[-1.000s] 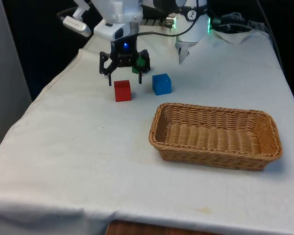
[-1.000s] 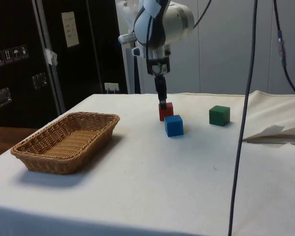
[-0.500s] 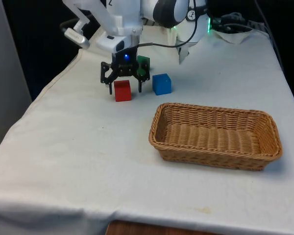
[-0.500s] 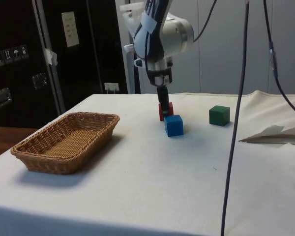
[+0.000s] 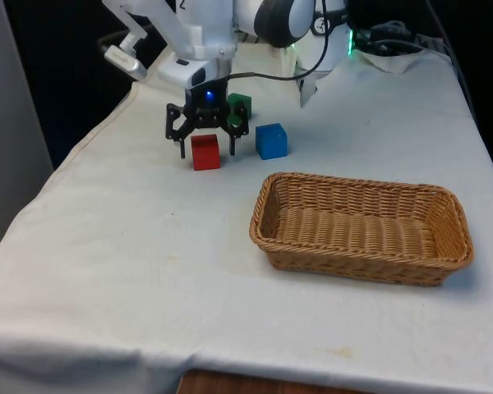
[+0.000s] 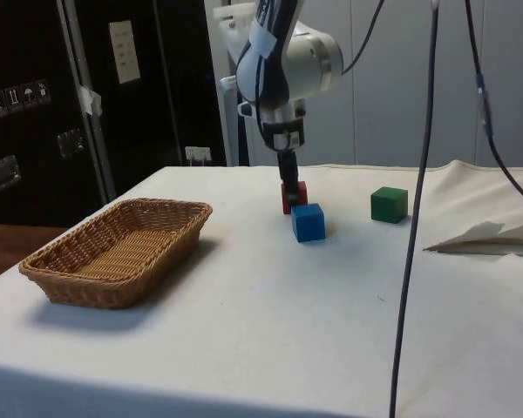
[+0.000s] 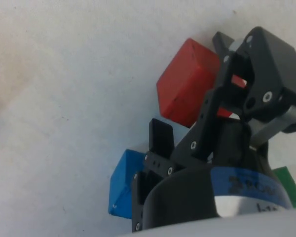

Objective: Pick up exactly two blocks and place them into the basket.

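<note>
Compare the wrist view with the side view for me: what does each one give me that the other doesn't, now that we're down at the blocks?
Wrist view alone: the gripper is open, with a finger on either side of the red block and a gap at each side.

Side view alone: the basket with no blocks in it, well apart from the blocks on the white cloth, and the red block sitting flat on it.

Both: the red block, the blue block beside it, and the green block.
</note>
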{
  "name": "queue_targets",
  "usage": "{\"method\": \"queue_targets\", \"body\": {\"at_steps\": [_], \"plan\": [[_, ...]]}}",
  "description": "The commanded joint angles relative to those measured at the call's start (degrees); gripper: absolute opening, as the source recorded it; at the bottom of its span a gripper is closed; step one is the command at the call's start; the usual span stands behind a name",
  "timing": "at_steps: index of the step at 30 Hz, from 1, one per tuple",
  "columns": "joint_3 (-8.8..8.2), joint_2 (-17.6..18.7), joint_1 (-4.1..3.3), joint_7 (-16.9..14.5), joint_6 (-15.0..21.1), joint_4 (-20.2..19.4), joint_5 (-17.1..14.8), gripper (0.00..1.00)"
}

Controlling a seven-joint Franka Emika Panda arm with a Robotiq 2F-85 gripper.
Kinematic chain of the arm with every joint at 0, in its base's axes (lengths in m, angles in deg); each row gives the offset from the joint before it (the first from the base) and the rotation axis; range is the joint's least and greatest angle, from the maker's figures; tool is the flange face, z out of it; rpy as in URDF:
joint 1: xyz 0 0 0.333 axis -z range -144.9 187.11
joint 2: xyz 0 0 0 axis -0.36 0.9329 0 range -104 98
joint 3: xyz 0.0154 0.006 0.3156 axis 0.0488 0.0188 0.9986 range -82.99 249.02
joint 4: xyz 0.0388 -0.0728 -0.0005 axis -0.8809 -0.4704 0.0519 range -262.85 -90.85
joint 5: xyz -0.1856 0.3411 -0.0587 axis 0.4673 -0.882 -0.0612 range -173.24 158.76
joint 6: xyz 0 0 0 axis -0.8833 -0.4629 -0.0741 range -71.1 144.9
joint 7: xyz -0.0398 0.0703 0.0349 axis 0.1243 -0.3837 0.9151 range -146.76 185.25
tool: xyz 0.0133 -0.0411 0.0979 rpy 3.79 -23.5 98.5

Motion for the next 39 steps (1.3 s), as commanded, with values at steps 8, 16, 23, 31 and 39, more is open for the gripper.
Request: {"method": "queue_targets", "body": {"at_steps": [8, 16, 23, 31, 39], "plan": [[-0.17, -0.9, 0.06, 0.2, 0.1, -0.1, -0.1, 1.0], [-0.17, -0.7, 0.11, 0.2, 0.1, 0.0, -0.2, 0.35], [-0.17, -0.7, 0.17, 0.2, 0.1, 0.0, -0.2, 0.01], [-1.09, -1.8, -0.46, 1.8, -0.4, -0.1, 0.3, 0.02], [-1.66, -4.1, -0.86, 4.1, -0.9, -0.5, 0.6, 0.02]]}}
